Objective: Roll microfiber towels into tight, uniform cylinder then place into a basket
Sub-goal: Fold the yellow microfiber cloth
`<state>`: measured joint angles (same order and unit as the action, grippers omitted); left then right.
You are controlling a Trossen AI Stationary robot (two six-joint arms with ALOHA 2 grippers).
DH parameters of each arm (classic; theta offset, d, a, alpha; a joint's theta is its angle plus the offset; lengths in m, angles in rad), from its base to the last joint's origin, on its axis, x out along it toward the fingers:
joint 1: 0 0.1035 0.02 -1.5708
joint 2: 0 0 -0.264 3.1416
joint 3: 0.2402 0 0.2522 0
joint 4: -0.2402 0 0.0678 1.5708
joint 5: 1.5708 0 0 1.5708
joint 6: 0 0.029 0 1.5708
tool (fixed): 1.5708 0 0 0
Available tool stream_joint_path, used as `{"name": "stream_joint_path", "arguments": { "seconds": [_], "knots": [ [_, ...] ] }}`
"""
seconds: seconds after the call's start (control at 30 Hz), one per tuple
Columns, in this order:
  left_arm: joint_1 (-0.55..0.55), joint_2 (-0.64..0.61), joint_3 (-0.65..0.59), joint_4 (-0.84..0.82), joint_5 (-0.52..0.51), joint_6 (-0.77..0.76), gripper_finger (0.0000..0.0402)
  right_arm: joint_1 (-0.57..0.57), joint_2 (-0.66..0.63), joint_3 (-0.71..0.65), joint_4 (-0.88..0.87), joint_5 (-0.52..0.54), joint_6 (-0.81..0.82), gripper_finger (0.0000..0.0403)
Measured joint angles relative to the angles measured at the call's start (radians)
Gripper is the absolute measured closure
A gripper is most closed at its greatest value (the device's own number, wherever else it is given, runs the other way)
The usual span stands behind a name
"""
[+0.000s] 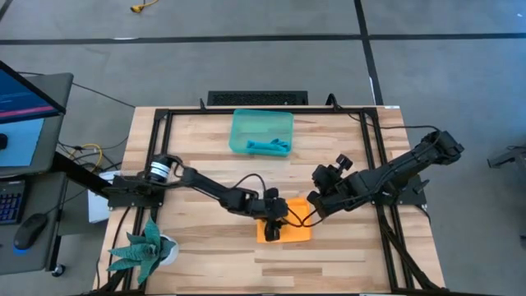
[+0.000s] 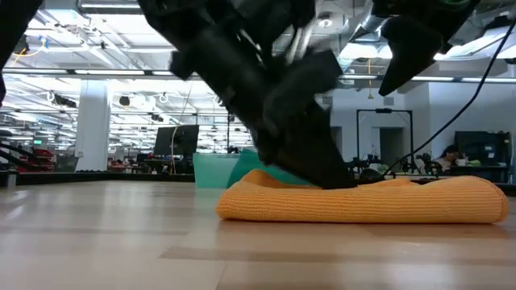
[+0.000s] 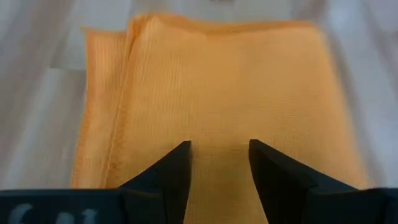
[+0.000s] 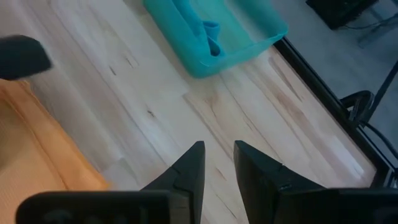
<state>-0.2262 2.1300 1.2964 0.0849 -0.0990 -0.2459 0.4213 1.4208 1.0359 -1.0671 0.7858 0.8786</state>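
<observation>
I am holding the left gripper [image 1: 275, 224] down over the orange towel [image 1: 292, 233], which is lying folded flat on the table [image 1: 205, 148] near its front edge, because this is the cloth that has yet to be rolled. In the left wrist view its fingers [image 3: 174, 171] are standing parted with a gap between them, pointing onto the towel's surface and gripping nothing; I am judging that they are sliding the fabric across the table. I am keeping the right gripper [image 1: 316, 204] just beside the towel's right edge, its jaws partly open over bare wood and empty, ready to lift an edge and start the roll. The basket [image 1: 246, 131] is sitting well apart toward the back of the table, and the blue towel [image 1: 269, 147] is already lying inside it, looking bunched rather than neatly rolled. The plant [image 1: 144, 247] is standing at the front left corner, clear of the work.
</observation>
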Motion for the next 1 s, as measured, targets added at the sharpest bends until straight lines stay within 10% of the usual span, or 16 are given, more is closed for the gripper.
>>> {"name": "stream_joint_path", "arguments": {
  "seconds": [0.27, 0.6, 1.0],
  "knots": [
    [0.049, 0.059, 0.055, -0.043, -0.004, -0.150, 0.0248, 0.001, 0.000, 0.000, 0.003, 0.000, -0.021, 0.0295],
    [0.061, -0.003, 0.049, -0.441, -0.479, -0.425, 0.0249, 0.003, 0.000, 0.000, 0.006, -0.003, -0.023, 0.0295],
    [-0.013, -0.129, 0.045, -0.534, -0.598, -0.323, 0.0249, 0.003, 0.000, 0.000, 0.025, -0.003, -0.023, 0.0295]
  ]
}}
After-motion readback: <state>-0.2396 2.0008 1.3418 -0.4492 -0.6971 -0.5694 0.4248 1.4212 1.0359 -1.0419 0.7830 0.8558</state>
